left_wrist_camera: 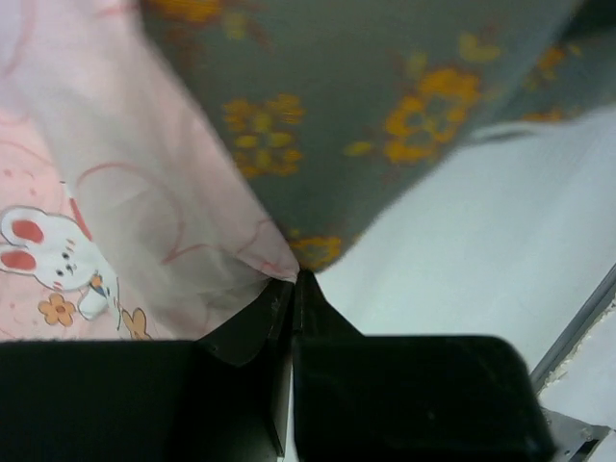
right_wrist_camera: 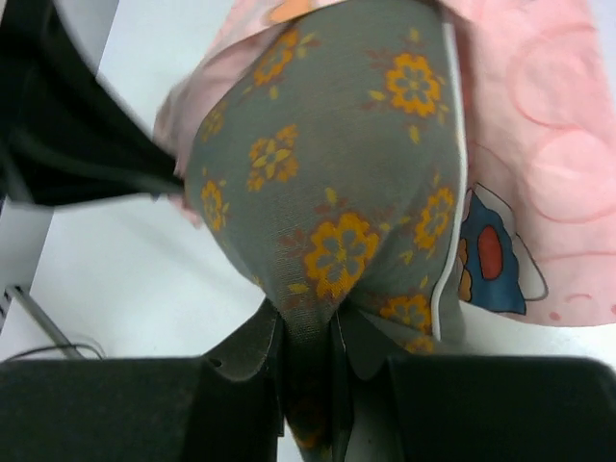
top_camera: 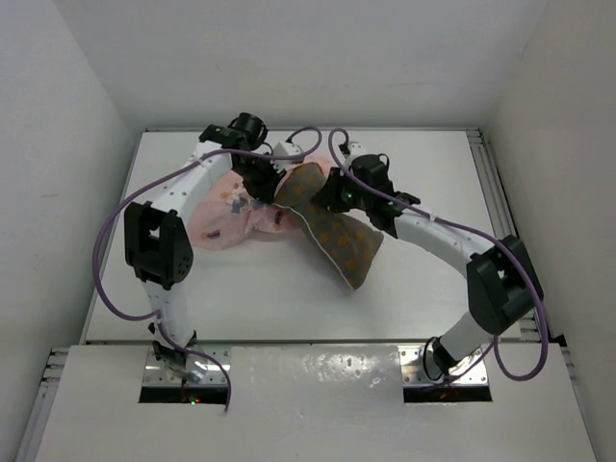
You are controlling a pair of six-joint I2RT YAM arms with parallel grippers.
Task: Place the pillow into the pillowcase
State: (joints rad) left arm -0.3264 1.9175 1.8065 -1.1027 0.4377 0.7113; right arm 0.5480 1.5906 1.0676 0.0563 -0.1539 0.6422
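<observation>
Only pillow [top_camera: 337, 241] tip inside pillowcase [top_camera: 221, 217]

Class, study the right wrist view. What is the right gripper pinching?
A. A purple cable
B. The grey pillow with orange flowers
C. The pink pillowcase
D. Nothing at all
B: the right gripper is shut on a fold of the pillow, and the grey flowered fabric runs down between its fingers.

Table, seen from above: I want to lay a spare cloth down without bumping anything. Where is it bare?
Bare: the table's near strip, between the pillow and the near edge; also the far right corner. Crowded: far middle, where left gripper, right gripper, pillow and pillowcase meet.
</observation>
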